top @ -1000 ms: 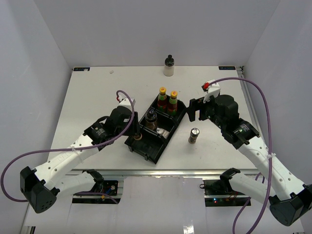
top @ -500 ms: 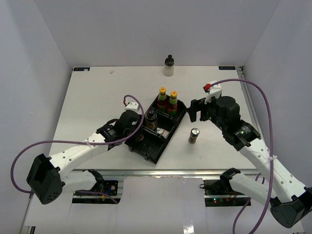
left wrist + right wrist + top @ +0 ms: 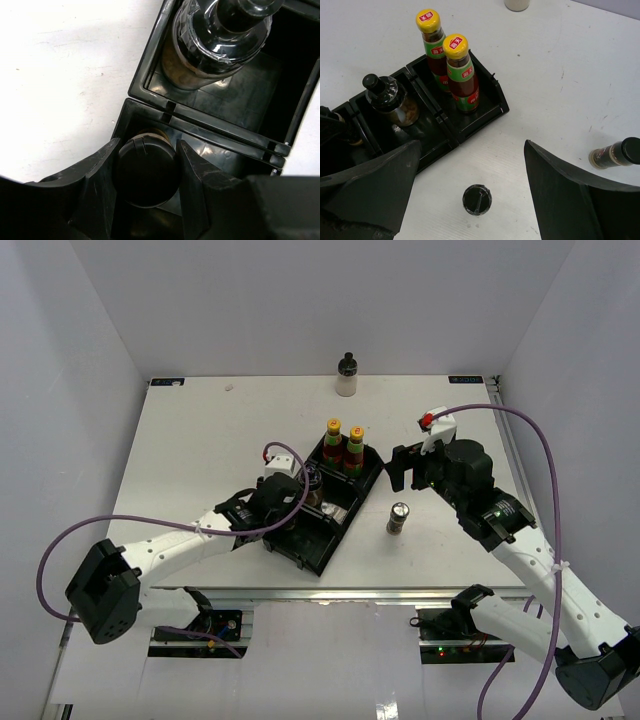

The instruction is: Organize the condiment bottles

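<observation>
My left gripper (image 3: pixel 288 512) is down in the near compartment of the black divided tray (image 3: pixel 318 562), shut on a dark bottle with a black cap (image 3: pixel 146 170); its fingers (image 3: pixel 102 170) hug the cap on both sides. A dark jar with a black top (image 3: pixel 310 483) stands in the middle compartment. Two red-sauce bottles with yellow caps (image 3: pixel 343 445) stand in the far compartment. A dark jar with a silver lid (image 3: pixel 398 518) stands on the table right of the tray. My right gripper (image 3: pixel 401 470) is open and empty, above that jar (image 3: pixel 477 199).
A cream-bodied bottle with a black top (image 3: pixel 346 376) stands at the table's back edge. A dark bottle with a black cap (image 3: pixel 615 152) stands on the table at the right of the right wrist view. The tray lies diagonally at mid-table.
My left wrist has swung to the right over the tray's near end, still at the black-capped bottle. My right arm has barely shifted.
</observation>
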{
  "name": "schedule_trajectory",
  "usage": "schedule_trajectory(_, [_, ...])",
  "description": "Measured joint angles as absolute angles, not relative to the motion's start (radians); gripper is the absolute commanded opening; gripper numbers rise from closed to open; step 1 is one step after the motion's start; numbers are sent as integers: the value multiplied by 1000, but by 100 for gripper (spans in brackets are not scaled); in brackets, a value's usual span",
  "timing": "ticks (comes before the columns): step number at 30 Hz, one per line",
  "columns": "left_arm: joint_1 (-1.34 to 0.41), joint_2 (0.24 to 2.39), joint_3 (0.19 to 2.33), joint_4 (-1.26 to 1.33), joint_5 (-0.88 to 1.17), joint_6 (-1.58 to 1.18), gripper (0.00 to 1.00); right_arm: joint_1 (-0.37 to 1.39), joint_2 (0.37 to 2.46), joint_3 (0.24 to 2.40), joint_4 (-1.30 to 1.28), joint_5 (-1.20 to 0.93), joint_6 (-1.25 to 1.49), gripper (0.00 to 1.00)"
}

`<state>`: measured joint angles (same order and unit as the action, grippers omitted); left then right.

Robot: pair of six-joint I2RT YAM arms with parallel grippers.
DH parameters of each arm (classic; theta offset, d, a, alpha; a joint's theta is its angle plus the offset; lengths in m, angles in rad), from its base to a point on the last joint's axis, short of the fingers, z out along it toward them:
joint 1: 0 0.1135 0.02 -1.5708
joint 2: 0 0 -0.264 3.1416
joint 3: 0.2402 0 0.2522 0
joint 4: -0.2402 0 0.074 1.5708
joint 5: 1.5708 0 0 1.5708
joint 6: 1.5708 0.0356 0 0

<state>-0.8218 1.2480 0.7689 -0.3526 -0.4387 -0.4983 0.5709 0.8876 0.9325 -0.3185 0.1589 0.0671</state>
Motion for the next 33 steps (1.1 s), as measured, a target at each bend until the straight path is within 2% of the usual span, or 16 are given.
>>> schedule_trajectory(4, [-841, 1274, 769, -334, -464, -503, 55, 571, 887, 933, -318, 159, 64, 90])
schedule_trajectory(6, [-847, 1283, 769, -338, -469, -509, 64, 571, 887, 933, -318, 160, 63, 90])
schedule_trajectory(15, [-862, 1302, 788, -398, -473, -550, 92, 571, 880, 933, -332, 159, 67, 89])
schedule_trajectory(21, [-862, 1280, 868, -456, -429, -559, 97, 571, 859, 932, -399, 138, 97, 89])
schedule_trajectory(33, [-861, 1212, 1079, -581, -287, -558, 97, 571, 885, 799, -498, 39, 178, 84])
